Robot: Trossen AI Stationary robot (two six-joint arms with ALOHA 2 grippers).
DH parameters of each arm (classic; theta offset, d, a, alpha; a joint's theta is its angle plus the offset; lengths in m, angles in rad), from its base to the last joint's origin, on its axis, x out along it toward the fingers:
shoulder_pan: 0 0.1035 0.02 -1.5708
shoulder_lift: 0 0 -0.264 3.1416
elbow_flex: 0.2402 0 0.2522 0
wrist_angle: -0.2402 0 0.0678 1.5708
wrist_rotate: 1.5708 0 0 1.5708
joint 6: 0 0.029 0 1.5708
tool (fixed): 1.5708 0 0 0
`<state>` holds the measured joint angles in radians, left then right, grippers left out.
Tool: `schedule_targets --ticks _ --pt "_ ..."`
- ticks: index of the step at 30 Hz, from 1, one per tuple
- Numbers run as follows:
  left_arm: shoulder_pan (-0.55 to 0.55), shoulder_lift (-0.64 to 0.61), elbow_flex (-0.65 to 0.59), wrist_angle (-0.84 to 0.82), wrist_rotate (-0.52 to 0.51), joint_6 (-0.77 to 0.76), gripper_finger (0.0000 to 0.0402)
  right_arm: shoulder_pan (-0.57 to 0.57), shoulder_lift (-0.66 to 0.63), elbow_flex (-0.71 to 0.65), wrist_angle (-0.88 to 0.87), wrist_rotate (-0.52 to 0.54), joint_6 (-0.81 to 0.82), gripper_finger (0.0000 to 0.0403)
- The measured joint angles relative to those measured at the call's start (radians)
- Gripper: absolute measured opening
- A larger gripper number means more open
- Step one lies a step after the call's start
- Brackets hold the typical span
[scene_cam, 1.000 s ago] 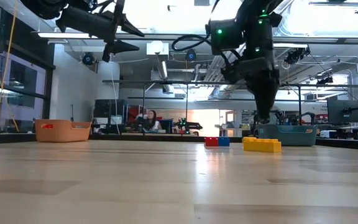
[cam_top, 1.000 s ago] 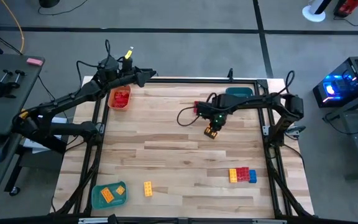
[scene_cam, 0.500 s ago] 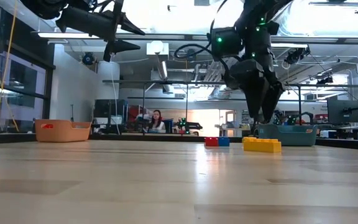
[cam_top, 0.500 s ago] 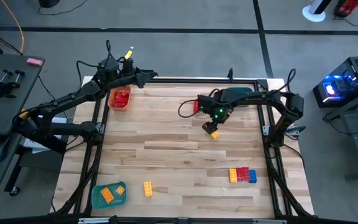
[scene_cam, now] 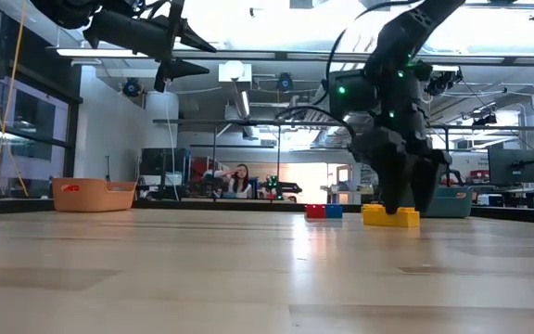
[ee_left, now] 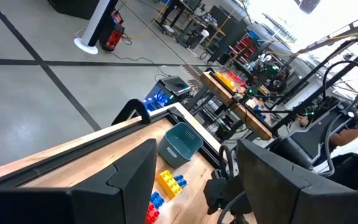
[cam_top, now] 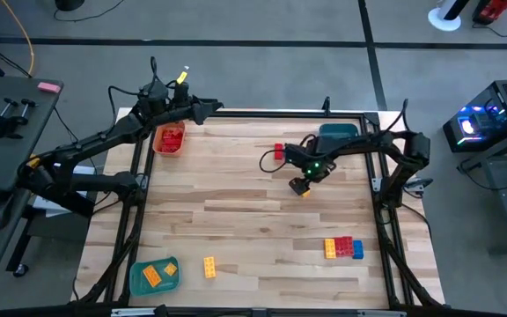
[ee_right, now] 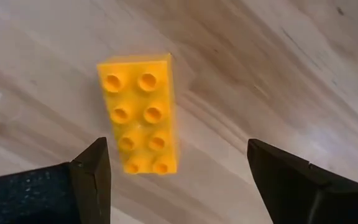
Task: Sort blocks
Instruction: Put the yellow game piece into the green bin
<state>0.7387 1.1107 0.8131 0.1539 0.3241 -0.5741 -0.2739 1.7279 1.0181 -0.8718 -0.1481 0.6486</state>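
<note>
Table (cam_top: pixel 236 229), overhead: wooden top inside a dark frame. Orange tray (cam_top: pixel 169 139) at the 11 o'clock corner, with red bricks in it. Teal tray (cam_top: pixel 154 275) at the 7 o'clock corner, holding an orange-yellow brick. Third teal tray (cam_top: pixel 337 134) at about 1 o'clock, partly under the right arm.

Loose blocks: yellow-red-blue cluster (cam_top: pixel 343 247) toward 4 o'clock; single yellow brick (cam_top: pixel 209 267) toward 7 o'clock; a small red brick (cam_top: pixel 278 151) just past centre toward 12 o'clock.

Working piece: yellow eight-stud brick (ee_right: pixel 140 113), lying flat, studs up, right of centre toward 2 o'clock. The right arm reaches in from the 3 o'clock edge, elbow high, wrist tipped down. Right gripper (cam_top: pixel 301 183) hangs directly above the brick, fingers spread wide, holding nothing. Wrist view: brick sits between the two fingers but nearer one finger (ee_right: pixel 92 171) than the other, not centred. Its long axis runs across the line joining the fingers, so the jaws would close on the short width. Low view: fingertips low, either side of the brick (scene_cam: pixel 390 216); contact cannot be told.

Judgement: a small sideways shift, then down and close. This arm is far nearer than the left.

Left gripper (ee_left: pixel 191 177) raised to the right of the orange tray, by the back edge of the table, fingers apart, empty.
</note>
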Motion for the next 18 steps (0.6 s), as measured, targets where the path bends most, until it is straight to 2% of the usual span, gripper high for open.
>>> schedule_targets --ticks 7,10,13,18 --pt "0.0 0.0 0.0 0.0 -0.011 -0.005 0.0206 0.018 0.0 -0.041 0.1 0.035 0.025 0.026" --pt "0.0 0.0 0.0 0.0 -0.011 -0.025 0.0206 0.034 0.0 -0.04 0.106 0.07 0.025 0.024" --pt "-0.004 0.0 0.0 0.0 -0.01 -0.029 0.0206 0.048 0.0 -0.04 0.105 0.112 0.025 0.019" --pt "-0.039 0.0 0.0 -0.004 0.028 -0.072 0.0206 0.059 0.0 -0.039 0.108 0.111 0.033 0.006"
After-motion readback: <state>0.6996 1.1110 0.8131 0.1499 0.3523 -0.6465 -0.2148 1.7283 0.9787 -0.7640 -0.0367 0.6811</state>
